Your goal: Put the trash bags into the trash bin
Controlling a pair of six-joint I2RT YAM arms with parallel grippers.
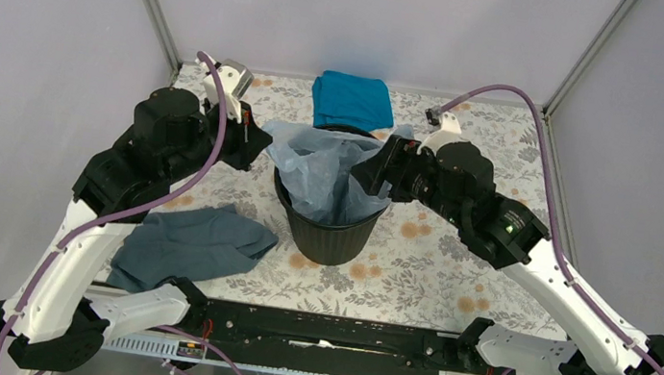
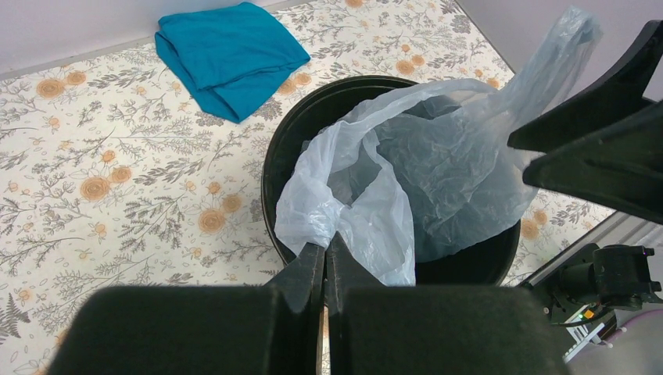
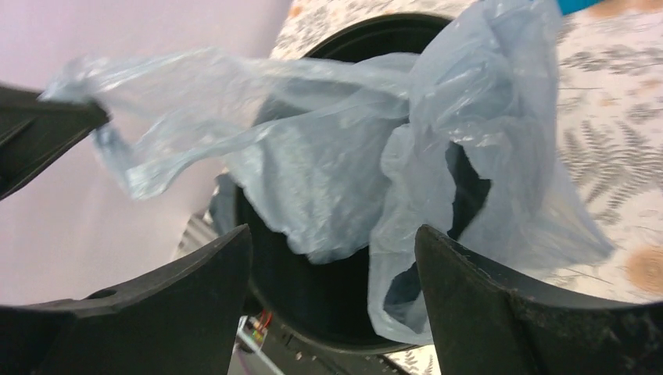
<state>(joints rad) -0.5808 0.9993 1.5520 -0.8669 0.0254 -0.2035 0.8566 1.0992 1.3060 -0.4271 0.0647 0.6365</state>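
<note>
Two pincers flank the trash bin (image 1: 327,235), and the trash bag (image 1: 320,171) hangs between them. It is partly sunk into the bin's mouth and partly heaped over its rim. We see the left pincer (image 2: 324,262) clamped tight, with a fold of the film running into its fingertips right at the rim. From the right wrist view the same film pulls taut toward it, so we judge that it grips the bag.

The right pincer (image 3: 332,234) has its jaws spread wide and holds nothing. Crumpled film lies just ahead of it and below, mostly in front of the right-hand finger. One loose loop rises up past the fingers. The bag's long axis runs across the bin's mouth from one pincer to the other.

We judge the right pincer to be the one free to act. Its coming move turns on going forward and down into that loose film, either to pinch it or to press it into the bin.

Beyond the bin, away from both pincers, a teal cloth (image 1: 352,101) lies on the table (image 1: 435,259). Behind the left pincer, toward its base, lies a slate-grey cloth (image 1: 190,242). Neither stands in the way. The rim is the only obstacle we see.
</note>
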